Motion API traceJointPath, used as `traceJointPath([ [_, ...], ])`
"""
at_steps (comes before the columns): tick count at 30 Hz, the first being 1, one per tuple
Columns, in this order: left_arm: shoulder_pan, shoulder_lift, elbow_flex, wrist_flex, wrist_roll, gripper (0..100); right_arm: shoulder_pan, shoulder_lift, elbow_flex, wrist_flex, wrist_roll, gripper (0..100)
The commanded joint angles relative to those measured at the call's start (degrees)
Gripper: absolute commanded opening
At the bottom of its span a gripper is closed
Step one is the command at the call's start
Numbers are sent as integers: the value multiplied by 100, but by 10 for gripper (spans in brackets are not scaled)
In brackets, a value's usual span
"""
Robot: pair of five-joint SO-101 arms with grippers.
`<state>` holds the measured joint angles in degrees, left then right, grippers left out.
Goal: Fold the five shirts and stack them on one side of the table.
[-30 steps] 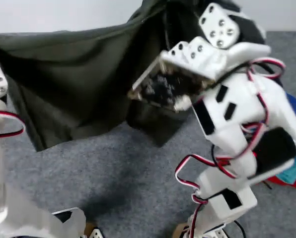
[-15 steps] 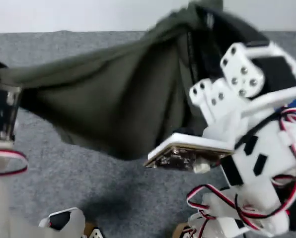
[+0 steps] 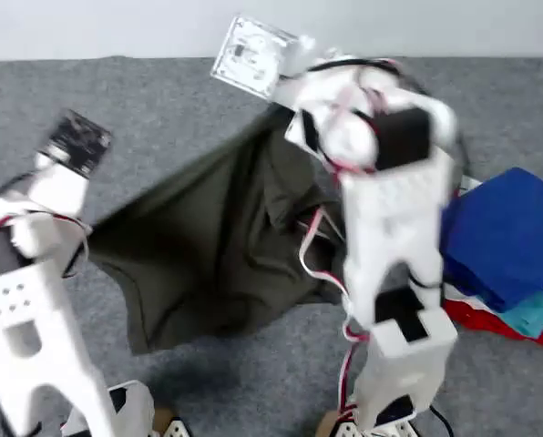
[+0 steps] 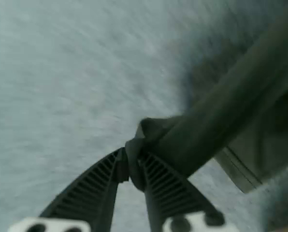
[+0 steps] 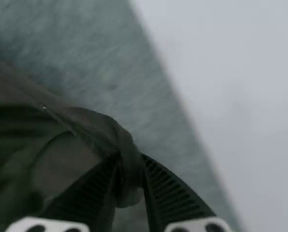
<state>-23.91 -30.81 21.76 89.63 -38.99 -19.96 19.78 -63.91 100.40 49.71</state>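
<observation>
A: The dark olive cotton shirt (image 3: 226, 246) has dropped from its high spread and now sags low over the grey felt surface (image 3: 490, 118), between the arms.

B: The left end effector (image 4: 132, 171) is pinched tight on one bunched corner, the right end effector (image 5: 129, 179) on another. Likely laying it out for folding. A folded blue shirt (image 3: 504, 237) tops the finished stack beside the right arm.

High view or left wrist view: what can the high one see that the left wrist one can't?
The high view adds the stack of folded shirts at the table's side and the right arm. The left wrist view adds a close look at the left gripper pinching a bunched corner. Both show the dark green shirt and the grey table.
</observation>
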Motion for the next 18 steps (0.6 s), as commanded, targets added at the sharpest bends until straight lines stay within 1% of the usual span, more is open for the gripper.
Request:
traceJointPath([
  [1, -141, 360, 971, -835, -176, 55, 207, 488, 176, -101, -404, 10],
  [4, -141, 853, 1095, -1116, -167, 115, 171, 971, 167, -136, -448, 10],
  [9, -132, 1310, 629, -1020, -193, 135, 171, 1138, 167, -66, -457, 10],
  [13, -141, 1319, 4, -624, -202, 197, 163, 1112, 158, -4, -457, 10],
  [16, -97, 1345, -409, -176, -211, 203, 163, 1103, 123, 136, -457, 10],
  [18, 44, 1354, -497, 149, -475, 203, 189, 1121, 123, 136, -457, 10],
])
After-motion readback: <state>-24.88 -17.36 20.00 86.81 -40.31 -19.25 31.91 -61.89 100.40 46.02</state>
